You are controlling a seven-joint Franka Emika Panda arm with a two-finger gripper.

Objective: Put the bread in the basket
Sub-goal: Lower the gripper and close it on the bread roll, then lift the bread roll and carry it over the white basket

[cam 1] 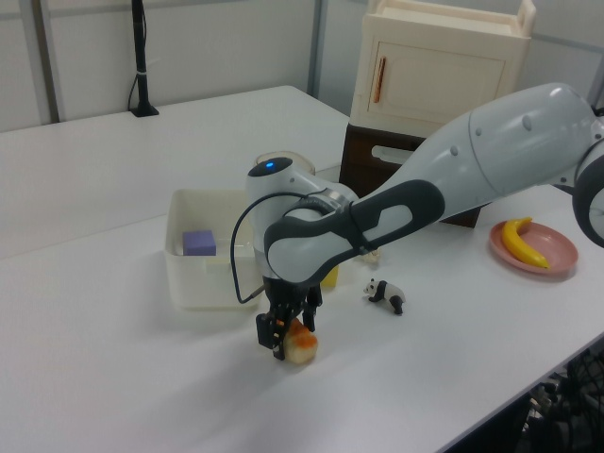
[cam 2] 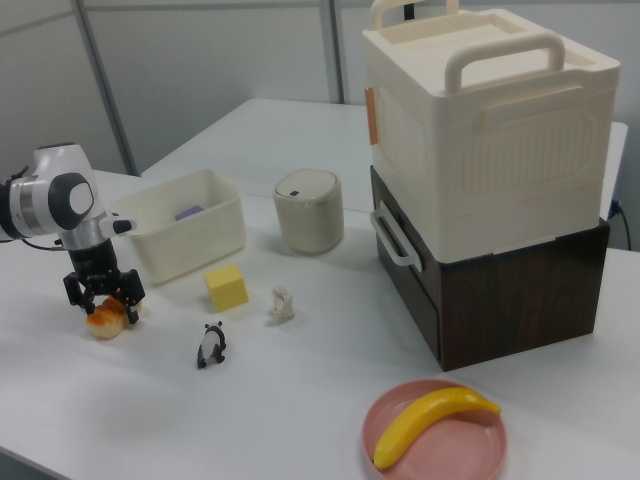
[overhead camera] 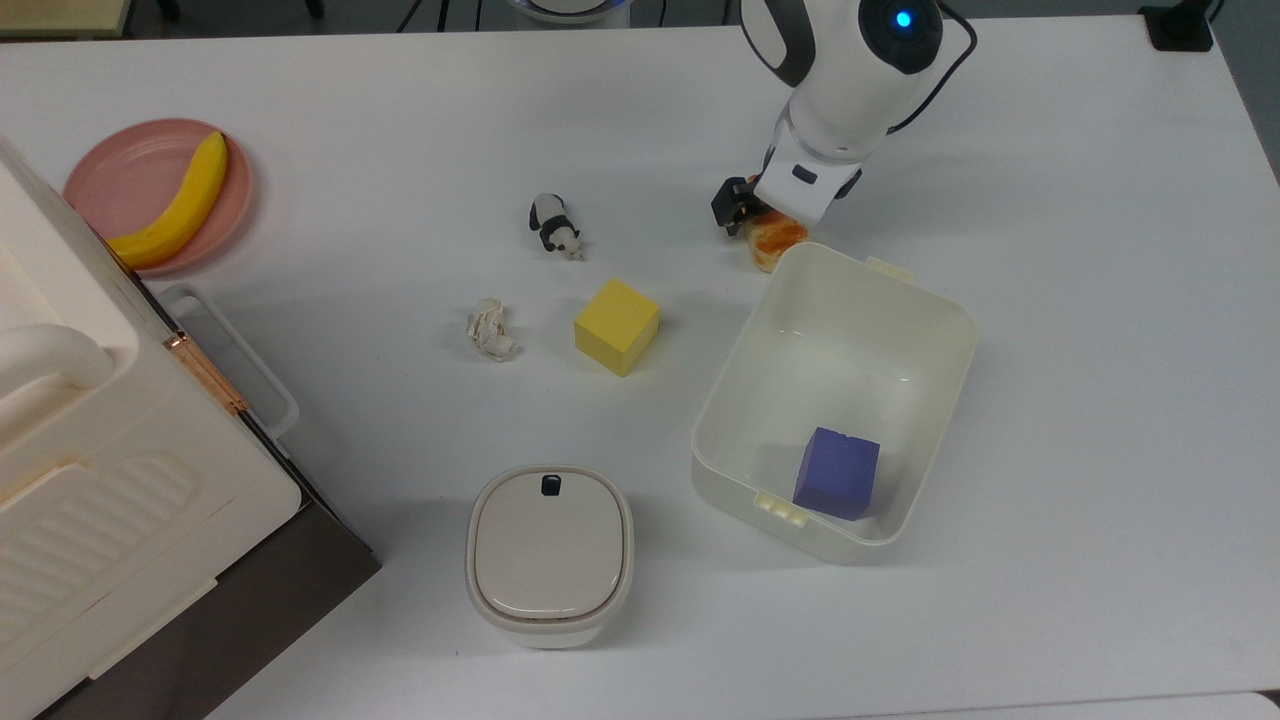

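We found the gripper lowered over the bread, fingers spread to either side of the loaf, not yet pinching it. The bread lay on the worktop, just beside the basket. We judged that closing off-centre could roll the glossy loaf against the basket wall. The basket held a purple cube; a pink plate held a banana.
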